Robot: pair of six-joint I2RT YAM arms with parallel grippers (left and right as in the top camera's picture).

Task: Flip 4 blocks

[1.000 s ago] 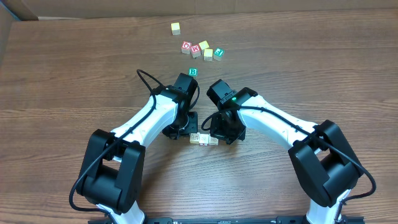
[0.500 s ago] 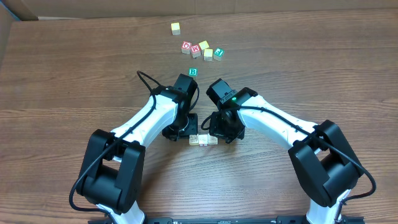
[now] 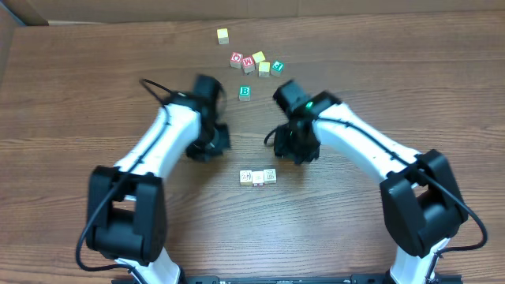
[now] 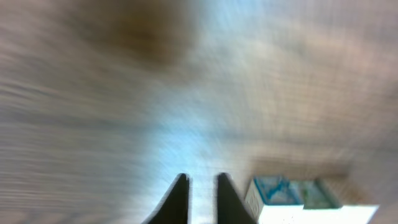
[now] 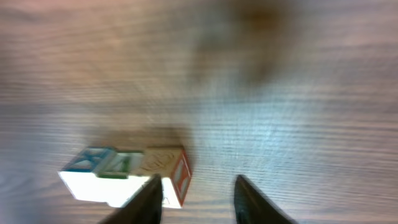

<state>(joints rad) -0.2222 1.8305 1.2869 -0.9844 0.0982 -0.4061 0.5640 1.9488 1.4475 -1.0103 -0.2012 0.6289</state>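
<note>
Overhead, three pale blocks point(image 3: 258, 177) sit in a tight row, side against side, on the wooden counter point(image 3: 71, 118), between the two arms. A fourth block with a green B point(image 3: 245, 92) on top stands alone farther back, well apart from the row. Behind it lies a loose cluster: a red O cube point(image 3: 236, 59), a red W cube point(image 3: 248, 61), two yellow cubes point(image 3: 264, 69) and a green-marked cube point(image 3: 277, 68). A lone yellow cube point(image 3: 223, 35) sits farther back still. The left arm point(image 3: 162, 138) ends to the left of the row and behind it, and the right arm point(image 3: 355, 138) ends to the right and behind. Neither one touches the row. The left wrist view is blurred. It shows the left jaws all but closed, with only a thin slit between the dark fingers point(image 4: 179, 200) and nothing held. The row shows at the lower right, apart from them. In the right wrist view the right jaws stand partly open and empty, with bare counter between them. The row lies low on the left, showing blue- and green-marked top faces and a red-marked end. One finger overlaps its near corner in that view, though the overhead view shows them apart.
</note>
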